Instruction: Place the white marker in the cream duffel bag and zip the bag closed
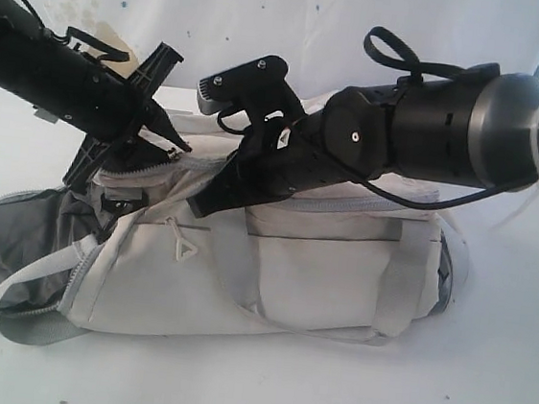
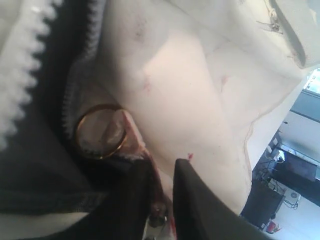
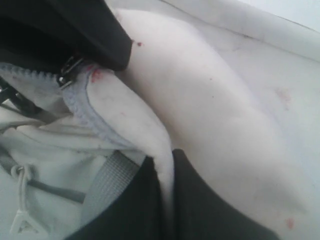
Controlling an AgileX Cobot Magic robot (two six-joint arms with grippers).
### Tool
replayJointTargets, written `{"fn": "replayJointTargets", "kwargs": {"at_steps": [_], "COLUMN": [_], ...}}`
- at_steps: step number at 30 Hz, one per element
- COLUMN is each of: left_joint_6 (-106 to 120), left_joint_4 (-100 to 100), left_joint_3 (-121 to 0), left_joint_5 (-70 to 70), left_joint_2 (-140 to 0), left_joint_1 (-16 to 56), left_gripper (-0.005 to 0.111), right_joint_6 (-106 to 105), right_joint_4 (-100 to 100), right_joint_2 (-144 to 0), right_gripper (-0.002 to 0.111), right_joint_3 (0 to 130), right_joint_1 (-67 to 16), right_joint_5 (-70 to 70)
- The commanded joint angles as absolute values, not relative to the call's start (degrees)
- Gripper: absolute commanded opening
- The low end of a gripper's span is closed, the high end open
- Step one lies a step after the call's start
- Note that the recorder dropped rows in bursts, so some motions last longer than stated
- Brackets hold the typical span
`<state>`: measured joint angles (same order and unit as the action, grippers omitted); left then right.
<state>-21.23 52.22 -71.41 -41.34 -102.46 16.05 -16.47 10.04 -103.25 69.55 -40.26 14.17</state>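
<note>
Both arms at the top of the cream duffel bag (image 1: 271, 279), which lies on its side across the middle of the white worktop (image 1: 482, 379).

The bag's opened end sprawls toward the worktop's left edge, showing its grey lining (image 1: 4, 251). The right gripper (image 3: 165, 165) reaches across the bag's upper seam, its fingers (image 3: 135, 210) clamped on a raised fold of the bag's cream fabric just beside the grey zipper tape (image 3: 85, 112). The left gripper (image 2: 164, 172) sits at the open end of the zipper, near a gold ring (image 2: 100, 131) and the white zipper teeth (image 2: 22, 75). Its fingers (image 2: 200, 210) stand nearly together with a thin slit between them. Something small and metallic shows in that slit, but I cannot tell whether it is gripped. The white marker cannot be seen in any view.
</note>
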Motion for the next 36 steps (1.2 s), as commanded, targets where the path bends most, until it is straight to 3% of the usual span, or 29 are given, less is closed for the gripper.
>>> {"fn": "replayJointTargets", "kwargs": {"at_steps": [1, 7, 10, 36], "left_joint_6": [-20.84, -20.49, -19.03, -13.52], "left_joint_4": [52.77, 52.02, 51.82, 38.64], "left_joint_3": [-71.42, -71.18, -71.3, -71.55], "left_joint_5": [-42.02, -43.83, -42.73, -33.08], "left_joint_2": [-102.69, -103.96, -103.61, -92.98], "left_joint_1": [16.07, 16.07, 16.07, 16.07], "left_gripper": [0.018, 0.017, 0.0, 0.0], "right_joint_6": [-16.99, -16.99, -18.05, -17.7], "right_joint_4": [9.98, 9.98, 9.98, 9.2], "right_joint_2": [-102.71, -102.71, -102.71, -104.68], "right_gripper": [0.0, 0.0, 0.0, 0.0], "right_joint_3": [69.51, 69.51, 69.51, 68.54], "right_joint_1": [-39.99, -39.99, -39.99, -39.6], "right_joint_5": [12.88, 13.3, 13.95, 18.9]}}
